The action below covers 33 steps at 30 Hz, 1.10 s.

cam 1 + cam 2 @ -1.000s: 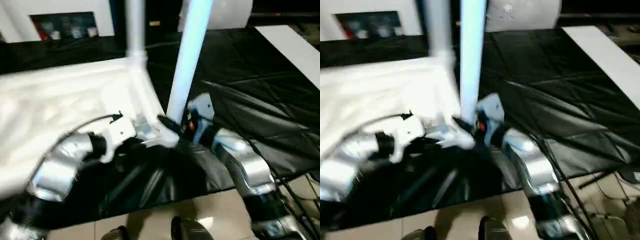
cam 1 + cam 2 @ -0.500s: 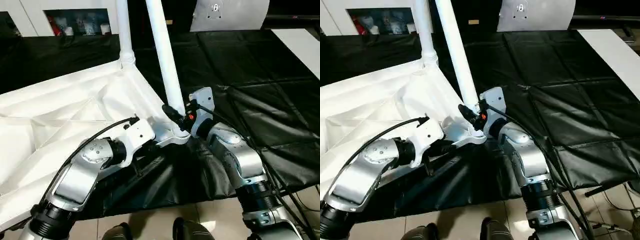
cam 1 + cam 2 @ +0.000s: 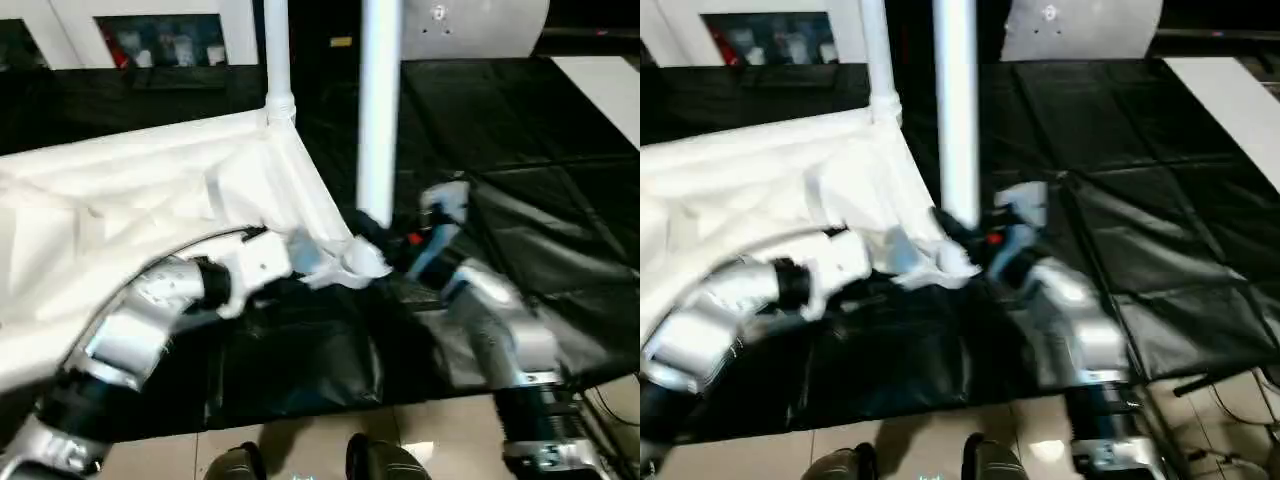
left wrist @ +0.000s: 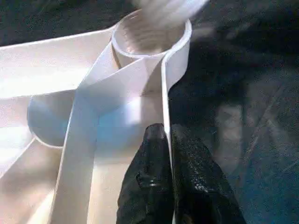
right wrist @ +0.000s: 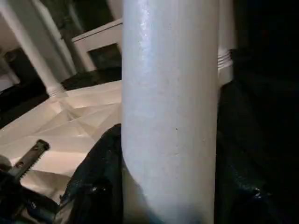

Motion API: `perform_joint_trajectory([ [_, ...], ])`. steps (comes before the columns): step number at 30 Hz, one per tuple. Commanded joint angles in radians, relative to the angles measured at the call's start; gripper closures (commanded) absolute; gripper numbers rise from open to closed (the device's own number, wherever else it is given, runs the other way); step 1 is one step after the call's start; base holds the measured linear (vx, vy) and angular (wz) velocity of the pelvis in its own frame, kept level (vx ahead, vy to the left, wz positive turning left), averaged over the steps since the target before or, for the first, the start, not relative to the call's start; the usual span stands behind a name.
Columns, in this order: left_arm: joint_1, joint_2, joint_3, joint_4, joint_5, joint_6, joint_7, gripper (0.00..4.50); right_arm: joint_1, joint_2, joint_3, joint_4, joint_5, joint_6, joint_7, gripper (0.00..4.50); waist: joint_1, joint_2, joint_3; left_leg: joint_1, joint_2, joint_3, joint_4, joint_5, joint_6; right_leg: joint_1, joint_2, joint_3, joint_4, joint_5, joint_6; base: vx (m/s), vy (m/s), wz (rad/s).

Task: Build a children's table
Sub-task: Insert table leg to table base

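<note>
The upturned white plastic table top (image 3: 150, 200) is lying on black sheeting (image 3: 520, 130). My left fingers (image 4: 161, 182) are pinching its corner rib; my right fingers (image 5: 100, 186) are gripping the white tubular leg (image 3: 378, 110) upright over the round corner socket (image 4: 149, 44). I should be keeping it plumb while seating it.

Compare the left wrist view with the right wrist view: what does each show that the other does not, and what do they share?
Left wrist view alone: the left pincer shut on the thin rim wall of the table top, just in front of the round corner socket. Right wrist view alone: the right pincer around the upright leg, and two other fitted legs behind. Both show the table top's ribbed underside and the black cloth.
</note>
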Motion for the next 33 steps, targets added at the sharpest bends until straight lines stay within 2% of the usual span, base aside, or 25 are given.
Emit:
perform_joint_trajectory([
  [1, -0.017, 0.01, 0.024, 0.028, 0.001, -0.06, 0.002, 4.5, 0.014, -0.005, -0.023, -0.044, 0.03, 0.007, 0.012, 2.61, 0.001, 0.013, -0.072, 0.01, 0.059, -0.014, -0.054, -0.063, 0.082, 0.067, -0.079, 0.055, -0.037, 0.014, -0.28, 0.0, 0.0, 0.0],
  [2, -0.025, -0.004, 0.045, 0.035, -0.027, -0.054, 0.001, 4.5, 0.014, -0.009, -0.02, -0.055, 0.021, 0.004, 0.005, 2.61, 0.001, 0.018, -0.077, 0.011, 0.058, -0.014, -0.052, -0.061, 0.078, 0.069, -0.078, 0.053, -0.036, 0.011, -0.282, 0.0, 0.0, 0.0],
  [3, -0.03, -0.015, 0.061, 0.038, -0.049, -0.045, -0.001, 4.23, 0.013, -0.013, -0.017, -0.061, 0.014, 0.002, 0.0, 2.61, -0.001, 0.017, -0.077, 0.013, 0.059, -0.014, -0.051, -0.06, 0.075, 0.067, -0.078, 0.053, -0.036, 0.011, -0.284, 0.0, 0.0, 0.0],
  [4, -0.041, -0.033, 0.092, 0.03, -0.094, -0.025, -0.005, 4.06, 0.011, -0.016, -0.018, -0.074, 0.026, 0.017, 0.001, 2.61, -0.001, 0.018, -0.084, 0.013, 0.057, -0.013, -0.047, -0.048, 0.073, 0.071, -0.077, 0.053, -0.032, 0.028, -0.292, 0.0, 0.0, 0.0],
  [7, -0.072, -0.071, 0.156, 0.014, -0.17, 0.012, 0.012, 3.92, 0.007, -0.02, -0.021, -0.097, 0.039, 0.033, -0.003, 2.61, 0.007, 0.019, -0.086, 0.013, 0.058, -0.009, -0.042, -0.035, 0.082, 0.068, -0.078, 0.055, -0.028, 0.052, -0.317, 0.0, 0.0, 0.0],
  [8, -0.091, -0.083, 0.173, 0.024, -0.179, 0.003, 0.041, 3.84, 0.006, -0.022, -0.019, -0.103, 0.034, 0.037, -0.01, 2.61, 0.01, 0.015, -0.088, 0.014, 0.059, -0.008, -0.039, -0.039, 0.085, 0.068, -0.077, 0.054, -0.027, 0.057, -0.323, 0.0, 0.0, 0.0],
  [9, -0.118, -0.1, 0.189, 0.032, -0.186, 0.022, 0.076, 3.6, 0.004, -0.023, -0.01, -0.113, 0.024, 0.048, -0.021, 2.61, 0.012, 0.016, -0.088, 0.015, 0.058, -0.007, -0.038, -0.044, 0.085, 0.067, -0.076, 0.054, -0.026, 0.05, -0.323, 0.0, 0.0, 0.0],
  [10, -0.136, -0.11, 0.198, 0.041, -0.189, 0.033, 0.098, 3.6, 0.003, -0.024, -0.004, -0.12, 0.019, 0.059, -0.029, 2.61, 0.017, 0.014, -0.084, 0.011, 0.057, -0.009, -0.038, -0.067, 0.076, 0.068, -0.077, 0.053, -0.03, -0.001, -0.313, 0.0, 0.0, 0.0],
  [13, -0.219, -0.177, 0.219, 0.081, -0.157, 0.098, 0.227, 3.6, 0.004, -0.017, 0.031, -0.133, -0.012, 0.063, -0.044, 2.61, 0.02, 0.012, -0.082, 0.013, 0.056, -0.009, -0.037, -0.097, 0.055, 0.067, -0.078, 0.055, -0.036, -0.087, -0.285, 0.0, 0.0, 0.0],
  [14, -0.219, -0.177, 0.219, 0.081, -0.157, 0.098, 0.227, 3.6, 0.004, -0.017, 0.031, -0.133, -0.012, 0.063, -0.044, 2.61, 0.022, 0.011, -0.081, 0.014, 0.054, -0.008, -0.035, -0.113, 0.044, 0.066, -0.078, 0.055, -0.041, -0.132, -0.271, 0.0, 0.0, 0.0],
  [15, -0.265, -0.227, 0.242, 0.102, -0.152, 0.156, 0.317, 3.54, 0.006, -0.013, 0.041, -0.132, -0.019, 0.06, -0.043, 2.61, 0.024, 0.012, -0.083, 0.013, 0.055, -0.01, -0.036, -0.112, 0.041, 0.068, -0.08, 0.055, -0.041, -0.143, -0.264, 0.0, 0.0, 0.0],
  [16, -0.279, -0.242, 0.249, 0.108, -0.151, 0.176, 0.345, 3.54, 0.006, -0.013, 0.045, -0.132, -0.021, 0.059, -0.041, 2.61, 0.028, 0.012, -0.088, 0.014, 0.054, -0.009, -0.032, -0.098, 0.04, 0.066, -0.077, 0.055, -0.04, -0.126, -0.258, 0.0, 0.0, 0.0],
  [17, -0.279, -0.242, 0.249, 0.108, -0.151, 0.176, 0.345, 3.54, 0.006, -0.013, 0.045, -0.132, -0.021, 0.059, -0.041, 2.61, 0.028, 0.01, -0.088, 0.011, 0.054, -0.011, -0.032, -0.09, 0.044, 0.068, -0.077, 0.055, -0.039, -0.116, -0.257, 0.0, 0.0, 0.0],
  [18, -0.322, -0.279, 0.246, 0.117, -0.158, 0.199, 0.383, 3.54, 0.009, -0.014, 0.062, -0.134, -0.03, 0.057, -0.037, 2.61, 0.028, 0.008, -0.091, 0.006, 0.051, -0.012, -0.03, -0.071, 0.051, 0.072, -0.075, 0.054, -0.035, -0.091, -0.255, 0.0, 0.0, 0.0],
  [19, -0.337, -0.292, 0.241, 0.118, -0.161, 0.207, 0.395, 3.52, 0.01, -0.015, 0.07, -0.135, -0.035, 0.056, -0.037, 2.61, 0.03, 0.008, -0.095, 0.01, 0.051, -0.012, -0.027, -0.056, 0.06, 0.07, -0.075, 0.053, -0.032, -0.06, -0.261, 0.0, 0.0, 0.0],
  [25, -0.369, -0.366, 0.17, 0.002, -0.216, 0.237, 0.339, 3.52, 0.017, -0.027, 0.112, -0.113, -0.096, 0.036, -0.05, 2.61, 0.035, 0.008, -0.097, 0.002, 0.053, -0.014, -0.02, -0.01, 0.1, 0.074, -0.077, 0.051, -0.021, 0.023, -0.295, 0.0, 0.0, 0.0],
  [29, -0.35, -0.381, 0.125, -0.118, -0.296, 0.273, 0.269, 3.52, 0.015, -0.034, 0.107, -0.102, -0.105, 0.031, -0.06, 2.61, 0.035, 0.011, -0.093, 0.003, 0.055, -0.013, -0.02, -0.038, 0.103, 0.074, -0.079, 0.051, -0.026, -0.013, -0.301, 0.0, 0.0, 0.0],
  [33, -0.329, -0.365, 0.082, -0.171, -0.292, 0.28, 0.233, 3.52, 0.008, -0.039, 0.102, -0.092, -0.112, 0.027, -0.064, 2.61, 0.031, 0.009, -0.091, 0.003, 0.053, -0.014, -0.022, -0.076, 0.085, 0.074, -0.074, 0.049, -0.034, -0.088, -0.275, 0.0, 0.0, 0.0],
])
